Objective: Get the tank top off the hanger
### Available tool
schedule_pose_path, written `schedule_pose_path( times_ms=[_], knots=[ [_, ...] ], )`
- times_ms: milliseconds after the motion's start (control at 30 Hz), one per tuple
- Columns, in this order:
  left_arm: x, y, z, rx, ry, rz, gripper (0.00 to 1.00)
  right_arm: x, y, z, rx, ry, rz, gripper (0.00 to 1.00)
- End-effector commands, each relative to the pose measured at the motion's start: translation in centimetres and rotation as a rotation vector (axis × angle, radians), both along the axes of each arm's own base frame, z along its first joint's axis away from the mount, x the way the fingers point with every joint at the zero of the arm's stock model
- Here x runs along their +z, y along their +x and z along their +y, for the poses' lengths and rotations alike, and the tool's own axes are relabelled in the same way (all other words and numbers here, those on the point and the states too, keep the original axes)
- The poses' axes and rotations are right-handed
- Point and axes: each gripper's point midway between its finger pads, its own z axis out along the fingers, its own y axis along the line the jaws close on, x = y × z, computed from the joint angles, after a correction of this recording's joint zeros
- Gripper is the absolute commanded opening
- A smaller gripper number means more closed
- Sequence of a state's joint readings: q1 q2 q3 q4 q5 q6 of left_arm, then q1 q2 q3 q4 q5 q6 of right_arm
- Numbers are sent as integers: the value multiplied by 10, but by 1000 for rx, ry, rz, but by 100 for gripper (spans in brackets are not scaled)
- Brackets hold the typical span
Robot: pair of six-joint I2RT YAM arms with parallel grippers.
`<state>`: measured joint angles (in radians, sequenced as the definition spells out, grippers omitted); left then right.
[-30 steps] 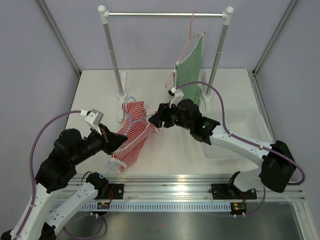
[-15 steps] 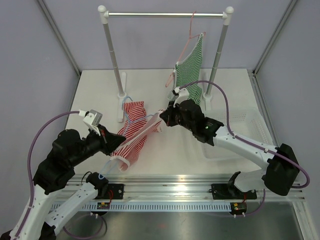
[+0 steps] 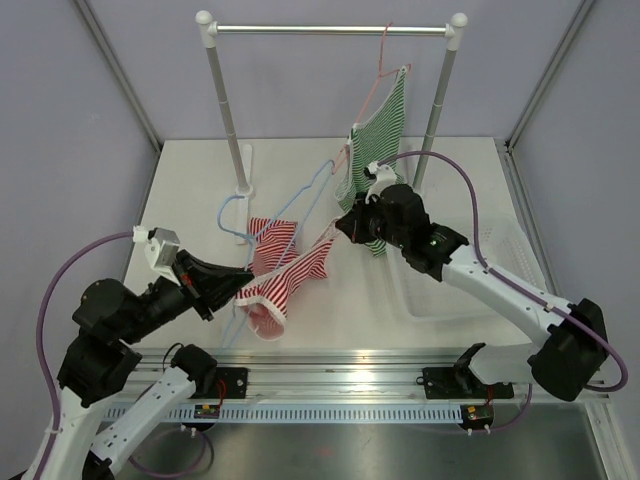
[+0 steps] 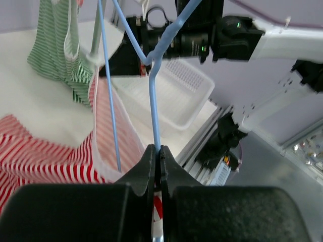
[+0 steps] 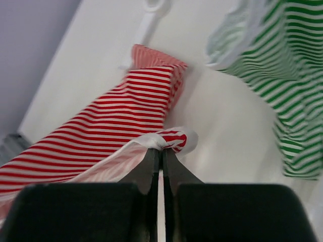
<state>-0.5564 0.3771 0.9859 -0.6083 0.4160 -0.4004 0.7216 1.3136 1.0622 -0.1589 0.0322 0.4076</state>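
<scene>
With the left claw (image 4: 157,151) clamped on the blue hanger (image 4: 153,98) and the right claw (image 5: 161,150) pinching the red tank top (image 3: 288,279) slung between them, the pull should run along the hanger's arm

Left gripper (image 3: 240,285) and right gripper (image 3: 341,228) (both clamped) face inward.

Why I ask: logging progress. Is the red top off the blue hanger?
Not fully: one arm of the blue hanger runs inside the red tank top.
</scene>
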Motion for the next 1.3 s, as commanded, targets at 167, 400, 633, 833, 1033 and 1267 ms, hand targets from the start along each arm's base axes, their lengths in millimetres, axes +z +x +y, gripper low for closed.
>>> schedule_pose_path(
  times_ms=[167, 400, 633, 833, 1033, 1267],
  knots=[
    [89, 39, -30, -23, -268, -254, 0, 149, -111, 34, 548, 419, -125, 0],
    [124, 82, -39, 92, -352, -312, 0, 157, -135, 33, 549, 289, -159, 0],
    [107, 113, -2, 382, -260, -173, 0, 104, -132, 25, 445, 112, -100, 0],
    [65, 124, 19, 524, -120, -32, 0, 15, -120, 52, 388, -83, 8, 6],
    [54, 131, 27, 589, 13, 78, 0, 3, -109, 54, 323, -109, 17, 99],
    [59, 160, 15, 613, 139, 120, 0, 57, -120, 15, 266, -22, -103, 99]
  ],
)
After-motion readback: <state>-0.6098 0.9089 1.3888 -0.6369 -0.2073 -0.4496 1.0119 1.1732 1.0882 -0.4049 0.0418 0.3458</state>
